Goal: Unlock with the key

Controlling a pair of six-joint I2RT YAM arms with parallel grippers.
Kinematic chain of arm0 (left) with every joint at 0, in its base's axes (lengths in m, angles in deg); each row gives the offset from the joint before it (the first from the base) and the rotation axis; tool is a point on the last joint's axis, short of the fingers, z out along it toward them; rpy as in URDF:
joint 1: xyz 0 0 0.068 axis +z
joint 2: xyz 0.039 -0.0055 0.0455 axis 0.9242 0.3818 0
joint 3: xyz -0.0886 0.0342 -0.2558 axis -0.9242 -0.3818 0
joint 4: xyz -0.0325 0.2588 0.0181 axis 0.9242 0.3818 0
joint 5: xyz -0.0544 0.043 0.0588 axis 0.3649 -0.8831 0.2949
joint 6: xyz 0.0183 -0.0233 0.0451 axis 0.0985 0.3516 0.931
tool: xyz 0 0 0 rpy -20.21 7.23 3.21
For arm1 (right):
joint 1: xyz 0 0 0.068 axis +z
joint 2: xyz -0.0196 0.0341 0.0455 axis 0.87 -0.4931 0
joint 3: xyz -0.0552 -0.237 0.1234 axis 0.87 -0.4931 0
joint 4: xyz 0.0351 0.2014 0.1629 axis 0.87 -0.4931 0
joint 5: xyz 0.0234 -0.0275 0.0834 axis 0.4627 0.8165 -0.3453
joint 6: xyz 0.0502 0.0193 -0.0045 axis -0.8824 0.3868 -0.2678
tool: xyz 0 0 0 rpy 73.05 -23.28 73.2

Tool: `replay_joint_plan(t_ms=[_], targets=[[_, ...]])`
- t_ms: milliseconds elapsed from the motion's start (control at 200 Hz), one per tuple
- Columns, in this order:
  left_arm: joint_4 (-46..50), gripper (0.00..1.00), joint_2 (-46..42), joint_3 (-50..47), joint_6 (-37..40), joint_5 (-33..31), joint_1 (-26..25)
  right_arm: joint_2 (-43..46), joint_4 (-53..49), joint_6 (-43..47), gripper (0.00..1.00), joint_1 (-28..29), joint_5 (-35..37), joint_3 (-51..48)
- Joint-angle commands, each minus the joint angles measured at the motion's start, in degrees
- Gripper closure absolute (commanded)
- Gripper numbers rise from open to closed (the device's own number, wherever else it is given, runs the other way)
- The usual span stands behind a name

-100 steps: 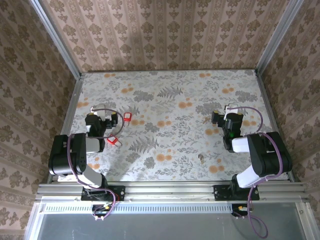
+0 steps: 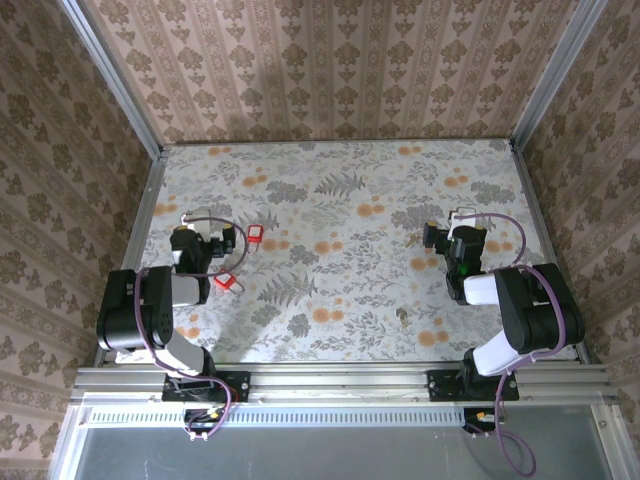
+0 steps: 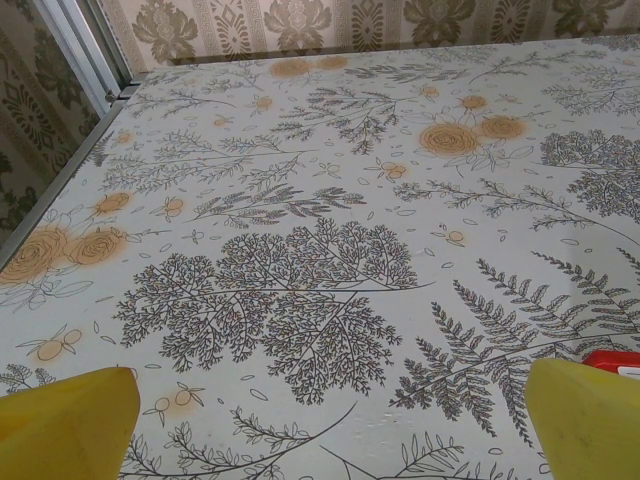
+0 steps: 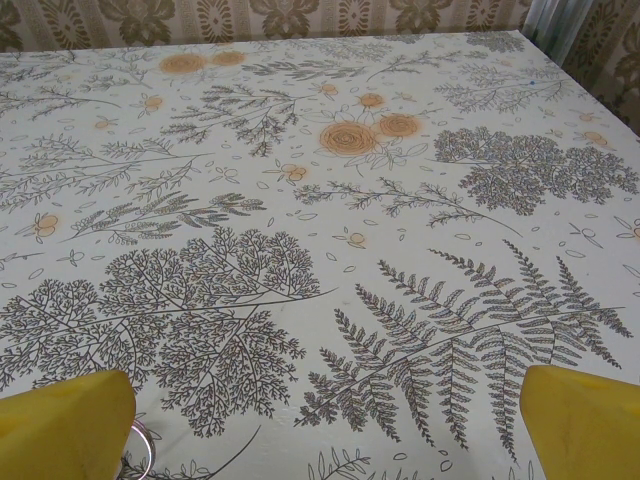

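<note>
Nothing has moved since the earlier frame: both arms sit parked, no drift on the floral surface [image 2: 350, 180].

- Left gripper [image 3: 330, 388]: yellow fingers [image 3: 70, 420] spread wide, released, nothing between them. It hangs low over the surface, aimed at the far wall.
- Right gripper [image 4: 330, 388]: same pose, fingers [image 4: 580, 420] fully apart and empty.
- Two red padlocks lie on the left side: the far padlock [image 2: 254, 235] just right of the left wrist, the near padlock [image 2: 227, 283] close by its forearm. A red edge [image 3: 612, 357] beside the left gripper's right finger is probably the far one.
- The key [image 2: 403, 318]: I take it to be the small brass shape right beside the right gripper's left finger, well apart from both padlocks. Too small to confirm.
- A silver ring [image 4: 141, 440] lies just beside the right gripper's left finger; what it carries I cannot tell.

Judgement: the layout splits the work, lock for the left arm and key for the right. Open fingers suit a start pose; no grasp has begun.
</note>
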Motion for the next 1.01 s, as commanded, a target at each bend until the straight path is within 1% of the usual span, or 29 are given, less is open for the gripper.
replay_joint_plan(t_ms=[0, 105, 135, 160, 185, 210, 230, 260, 305, 345, 380, 440, 475, 510, 540, 585, 630, 675, 750, 780, 795, 850, 915, 1000], targets=[[-0.2, 0.0, -0.31, 0.49, -0.05, -0.13, -0.2, 0.86, 1.85, -0.93, 0.0, 0.24, 1.8, 0.48], [-0.74, 0.0, -0.42, 0.11, -0.19, -0.25, -0.17, 1.14, 2.33, -0.77, 0.0, 0.24, 2.07, 0.38], [-1.83, 0.0, -0.63, -0.42, -0.31, -0.74, -0.28, 2.24, 0.42, -0.82, 0.0, 0.33, 1.93, 0.83], [-2.38, 0.0, -1.43, -1.11, -0.17, -0.98, -0.41, 3.11, -1.11, -0.46, 0.0, 0.33, 0.54, 1.08], [-2.36, 0.0, -3.11, -1.85, 0.14, -1.28, -0.7, 3.54, -0.53, 0.57, 0.0, 0.65, -0.48, 0.89], [-1.67, 0.0, -5.29, -2.46, 0.57, -2.06, -1.12, 4.92, -1.27, 1.63, 0.0, 1.75, 1.19, 1.17], [-0.29, 0.0, -7.25, -2.78, 0.86, -3.14, -1.74, 6.69, -4.18, 2.01, 0.0, 2.75, 3.2, 2.16], [3.35, 0.0, -11.51, -2.67, 0.88, -5.46, -2.83, 10.64, -13.51, 1.09, 0.0, 3.3, 4.55, 4.97], [12.81, 0.0, -17.99, -1.27, -1.01, -8.85, -4.0, 14.55, -28.76, -2.58, 0.0, 2.87, 4.93, 10.35], [21.66, 0.0, -23.35, 1.25, -4.93, -9.59, -4.37, 16.35, -38.4, -4.79, 0.0, 2.63, 4.75, 14.74], [29.4, 0.0, -27.24, 3.32, -8.65, -8.24, -4.44, 17.23, -44.23, -5.59, 0.0, 2.55, 3.19, 17.23], [38.64, 0.0, -32.7, 6.2, -14.44, -4.79, -5.17, 17.25, -51.9, -7.6, 0.0, 2.44, -0.31, 20.45], [41.95, 0.0, -35.23, 7.04, -18.57, -2.34, -5.89, 16.09, -55.08, -7.91, 0.0, 2.27, -3.51, 22.15], [42.59, 0.0, -37.57, 6.99, -20.47, 1.6, -6.92, 14.35, -57.81, -7.87, 0.0, 2.27, -5.79, 23.78], [42.85, 0.0, -39.34, 6.85, -22.09, 3.6, -8.5, 12.51, -60.3, -8.23, 0.0, 2.18, -6.5, 25.5], [43.55, 0.0, -41.81, 6.72, -25.28, 4.47, -11.25, 10.01, -64.29, -8.85, 0.02, 1.96, -6.78, 27.98], [44.16, 0.0, -43.81, 6.88, -27.11, 5.96, -14.35, 7.39, -66.7, -9.25, 0.03, 1.47, -7.87, 30.09], [45.51, 0.0, -45.36, 7.42, -28.37, 6.13, -18.01, 5.76, -67.92, -9.51, 0.05, 0.98, -10.25, 31.31], [48.68, 0.0, -47.13, 8.77, -29.59, 4.61, -24.58, 3.49, -69.42, -9.46, 0.07, 0.68, -13.24, 32.81], [49.48, 0.0, -47.55, 9.08, -29.85, 3.79, -26.76, 2.53, -70.13, -9.41, 0.09, 0.68, -13.97, 33.42], [50.02, 0.0, -47.66, 9.31, -29.88, 3.36, -29.07, 1.96, -70.49, -9.37, 0.1, 0.65, -14.34, 33.7], [52.15, 0.0, -47.88, 10.11, -30.27, 1.63, -33.58, 0.05, -71.46, -9.3, 0.14, 0.68, -14.8, 34.51], [53.63, 0.0, -47.71, 10.6, -30.93, -0.09, -37.95, -1.75, -71.84, -9.37, 0.18, 0.68, -15.17, 34.9], [54.98, 0.0, -47.39, 10.76, -31.42, -1.95, -42.39, -3.93, -71.45, -9.54, 0.24, 0.57, -15.62, 35.09]])
